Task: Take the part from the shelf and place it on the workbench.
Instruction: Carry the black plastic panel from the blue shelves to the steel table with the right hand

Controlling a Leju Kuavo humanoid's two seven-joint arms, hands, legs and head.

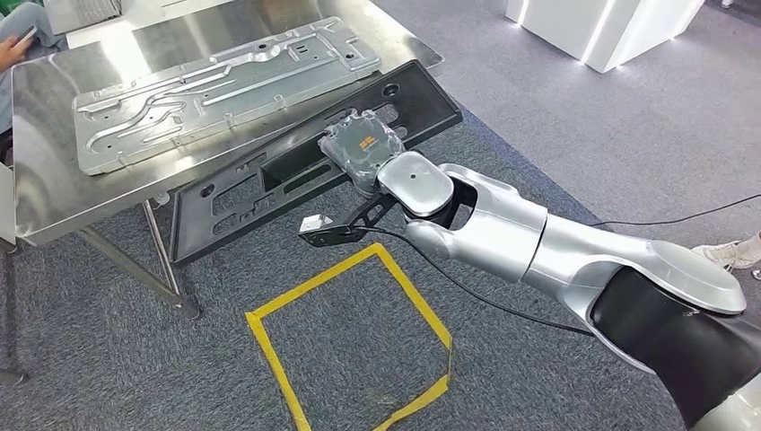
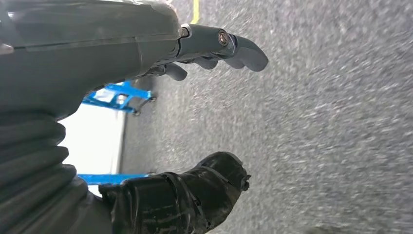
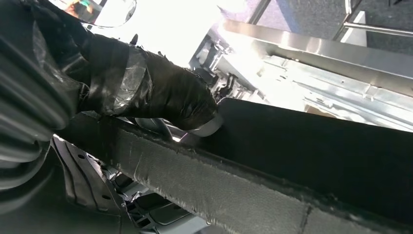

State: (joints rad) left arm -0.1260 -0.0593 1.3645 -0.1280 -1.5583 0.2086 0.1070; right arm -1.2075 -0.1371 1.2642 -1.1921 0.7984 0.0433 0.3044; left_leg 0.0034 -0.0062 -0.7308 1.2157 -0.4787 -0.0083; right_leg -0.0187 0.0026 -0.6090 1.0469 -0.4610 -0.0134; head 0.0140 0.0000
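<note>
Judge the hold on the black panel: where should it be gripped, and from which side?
About where the right hand grips the black panel now: the long edge away from the table, near mid-length, with the thumb wrapped over it. That edge overhangs freely, and a central hold probably balances the long, tilted part best.

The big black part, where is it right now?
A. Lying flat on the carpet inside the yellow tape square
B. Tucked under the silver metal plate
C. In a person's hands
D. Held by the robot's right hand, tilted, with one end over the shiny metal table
D: the right hand grips the black part near its middle, and it slants with its upper end over the edge of the metal table.
</note>
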